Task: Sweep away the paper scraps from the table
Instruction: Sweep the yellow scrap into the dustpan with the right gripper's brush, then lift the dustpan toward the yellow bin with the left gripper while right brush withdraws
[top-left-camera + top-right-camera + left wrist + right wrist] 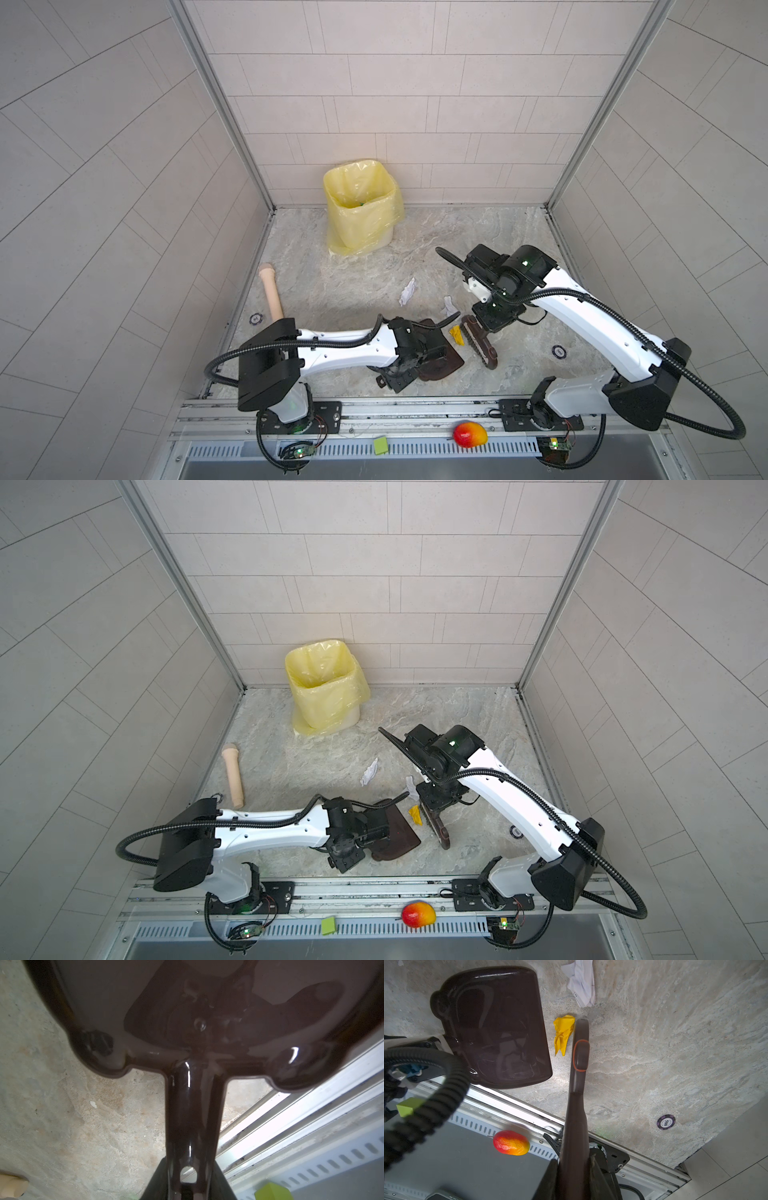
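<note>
My left gripper (190, 1178) is shut on the handle of a dark brown dustpan (440, 353) (496, 1028), which rests on the table (519, 257) near the front. My right gripper (573, 1176) is shut on a brown brush (480, 345) (579, 1053), whose head is down on the table just right of the pan. A yellow paper scrap (456, 334) (562, 1032) lies between the pan's lip and the brush. In both top views two white scraps lie farther back, one (408, 291) in the open and one (449, 305) beside my right wrist.
A bin lined with a yellow bag (359, 208) stands at the back. A beige cylinder (271, 297) lies at the left edge. Poker chips (559, 351) (256, 319) sit on the table. A mango (469, 434) and a lime-green block (380, 444) rest on the front rail.
</note>
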`<action>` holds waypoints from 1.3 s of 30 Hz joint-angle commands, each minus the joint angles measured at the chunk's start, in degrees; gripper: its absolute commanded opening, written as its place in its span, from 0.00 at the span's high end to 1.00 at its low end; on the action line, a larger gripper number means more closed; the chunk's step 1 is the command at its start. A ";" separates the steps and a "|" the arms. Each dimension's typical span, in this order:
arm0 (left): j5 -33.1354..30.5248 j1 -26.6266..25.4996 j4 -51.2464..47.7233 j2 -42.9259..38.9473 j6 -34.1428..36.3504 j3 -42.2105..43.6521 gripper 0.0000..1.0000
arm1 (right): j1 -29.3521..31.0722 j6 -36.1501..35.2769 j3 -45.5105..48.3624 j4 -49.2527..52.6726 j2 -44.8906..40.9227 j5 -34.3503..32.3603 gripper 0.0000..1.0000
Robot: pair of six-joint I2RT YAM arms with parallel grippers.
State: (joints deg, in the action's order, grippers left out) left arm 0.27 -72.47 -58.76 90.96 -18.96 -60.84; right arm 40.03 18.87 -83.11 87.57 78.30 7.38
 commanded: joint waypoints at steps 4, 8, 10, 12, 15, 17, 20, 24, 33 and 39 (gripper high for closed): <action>-0.15 -0.22 -1.09 0.12 0.21 -1.56 1.00 | 3.67 0.77 -2.22 -2.26 1.41 3.54 1.00; -0.27 -0.20 -1.11 0.10 0.10 -1.54 1.00 | 6.12 1.76 -2.58 -2.69 0.61 6.33 1.00; -0.27 -0.22 -1.09 0.04 -0.02 -1.44 1.00 | 7.38 2.48 -2.78 -2.97 0.05 7.68 1.00; -0.29 -0.22 -1.06 -0.09 -0.02 -1.38 1.00 | 9.03 3.38 -3.18 -3.54 -0.41 8.88 1.00; -0.46 -0.23 -1.14 -0.14 -0.15 -1.39 1.00 | 11.06 4.40 -3.76 -4.16 -0.60 10.20 1.00; -0.54 -0.22 -1.17 -0.21 -0.11 -1.33 1.00 | 11.82 4.64 -4.14 -4.37 -0.83 10.64 1.00; -0.72 -0.22 -1.27 -0.39 -0.37 -1.39 1.00 | 12.01 4.62 -4.83 -4.15 -1.48 11.09 1.00; -1.21 -0.22 -1.36 -0.78 -0.68 -1.29 1.00 | 11.92 3.44 -5.47 -0.47 -1.93 7.47 1.00; -2.85 -0.25 0.13 -3.48 -1.03 -0.19 1.00 | 8.24 1.71 -5.93 4.55 -4.48 -1.29 1.00; -4.11 -0.25 1.54 -6.35 -1.82 0.92 1.00 | 4.79 0.62 -6.34 5.40 -6.26 -2.34 1.00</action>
State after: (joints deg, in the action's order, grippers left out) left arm -1.67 -72.47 -57.65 86.72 -19.33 -60.82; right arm 46.19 20.75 -87.72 90.61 73.54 7.53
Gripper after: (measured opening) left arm 0.296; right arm 0.244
